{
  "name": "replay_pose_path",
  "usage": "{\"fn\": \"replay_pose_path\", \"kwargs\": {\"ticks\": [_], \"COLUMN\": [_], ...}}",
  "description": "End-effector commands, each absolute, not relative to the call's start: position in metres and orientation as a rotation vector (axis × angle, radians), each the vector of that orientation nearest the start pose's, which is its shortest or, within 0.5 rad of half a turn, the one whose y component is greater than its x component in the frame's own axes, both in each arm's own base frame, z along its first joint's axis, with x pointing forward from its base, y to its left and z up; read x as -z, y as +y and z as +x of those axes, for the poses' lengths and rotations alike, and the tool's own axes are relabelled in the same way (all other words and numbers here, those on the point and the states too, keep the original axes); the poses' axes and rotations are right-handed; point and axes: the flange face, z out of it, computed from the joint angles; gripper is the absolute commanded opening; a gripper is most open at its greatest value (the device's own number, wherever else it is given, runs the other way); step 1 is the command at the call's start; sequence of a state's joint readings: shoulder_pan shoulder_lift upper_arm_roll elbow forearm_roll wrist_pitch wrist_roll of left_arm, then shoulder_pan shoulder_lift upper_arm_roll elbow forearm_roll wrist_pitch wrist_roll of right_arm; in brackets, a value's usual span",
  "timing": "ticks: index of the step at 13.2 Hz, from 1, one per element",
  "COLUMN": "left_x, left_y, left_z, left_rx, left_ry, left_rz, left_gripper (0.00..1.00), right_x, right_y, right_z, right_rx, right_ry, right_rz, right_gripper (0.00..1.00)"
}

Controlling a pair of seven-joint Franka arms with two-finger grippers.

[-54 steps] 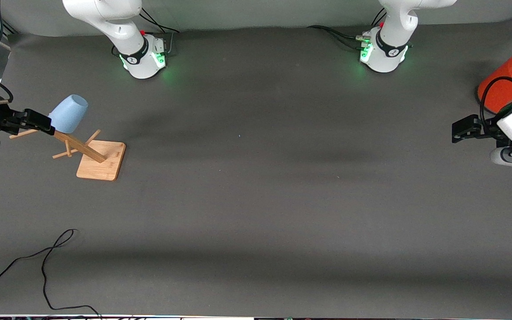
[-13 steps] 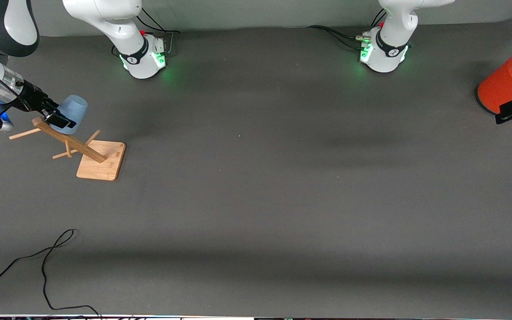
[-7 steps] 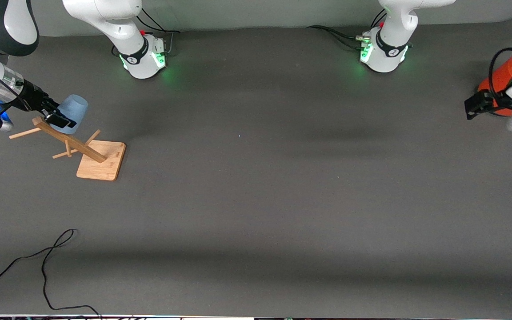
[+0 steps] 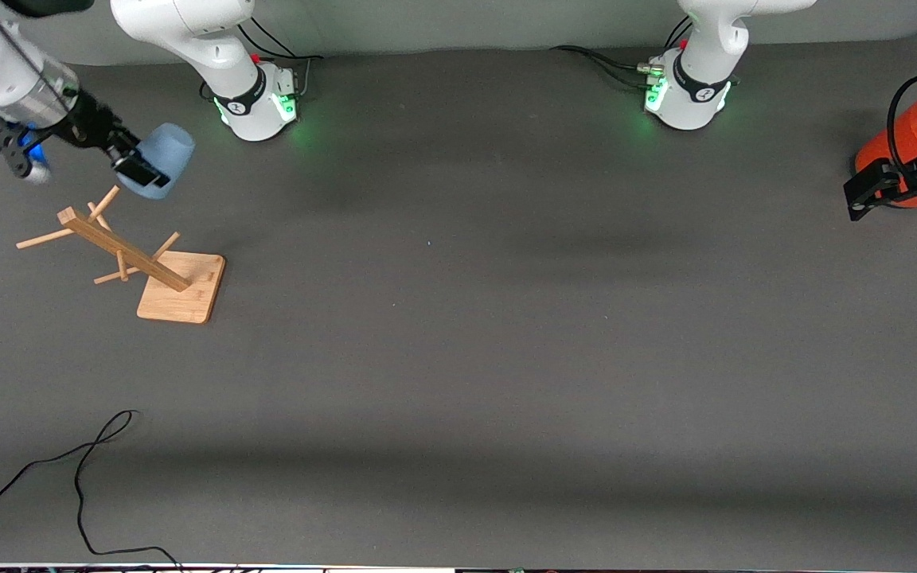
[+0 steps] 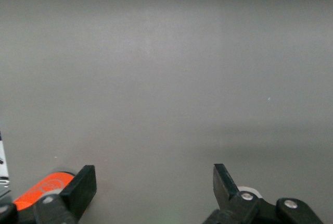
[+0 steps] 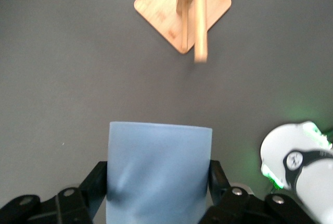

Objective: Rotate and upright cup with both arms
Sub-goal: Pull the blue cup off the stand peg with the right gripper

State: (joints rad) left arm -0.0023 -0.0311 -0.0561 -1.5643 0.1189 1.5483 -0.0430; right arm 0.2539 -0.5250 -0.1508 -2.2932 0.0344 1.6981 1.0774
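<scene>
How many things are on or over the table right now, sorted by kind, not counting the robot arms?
Cups: 1, the pale-blue cup in the right gripper
Cans: 1, the orange can
Wooden racks: 1, the cup rack
Loose cables: 1, the black cable
Total: 4

Small pale-blue plastic cup [image 4: 162,158], smooth, handleless, slightly tapered. Clamped across its body in the right pincer [image 4: 142,170], lifted clear of the desk [image 4: 458,334] toward the right arm's end, at about ten o'clock in the front view. Tilted nearly sideways, narrow closed end pointing away from the pincer.

Same cup [image 6: 158,172] squeezed between both fingers [image 6: 96,185], wall faintly dented.
</scene>
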Motion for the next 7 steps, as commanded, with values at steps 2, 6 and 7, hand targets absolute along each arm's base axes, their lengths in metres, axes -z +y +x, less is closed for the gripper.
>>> {"fn": "replay_pose_path", "kwargs": {"ticks": [2, 6, 7], "left_x": [-0.650, -0.644, -0.643], "left_y": [-0.026, -0.022, -0.020], "left_z": [0.551, 0.554, 0.555], "left_rx": [0.045, 0.025, 0.018], "left_ry": [-0.047, -0.037, 0.003], "left_rz": [-3.056, -3.055, -3.058], "left_gripper": [1.00, 1.00, 1.00], "right_x": [-0.571, -0.575, -0.571], "right_y": [0.127, 0.263, 0.293], "right_z": [0.379, 0.416, 0.431], "right_rx": [-0.134, -0.165, -0.165], "right_ry": [1.573, 1.723, 1.755], "right_rz": [-2.698, -2.624, -2.612], "right_gripper": [0.29, 0.29, 0.29]}}
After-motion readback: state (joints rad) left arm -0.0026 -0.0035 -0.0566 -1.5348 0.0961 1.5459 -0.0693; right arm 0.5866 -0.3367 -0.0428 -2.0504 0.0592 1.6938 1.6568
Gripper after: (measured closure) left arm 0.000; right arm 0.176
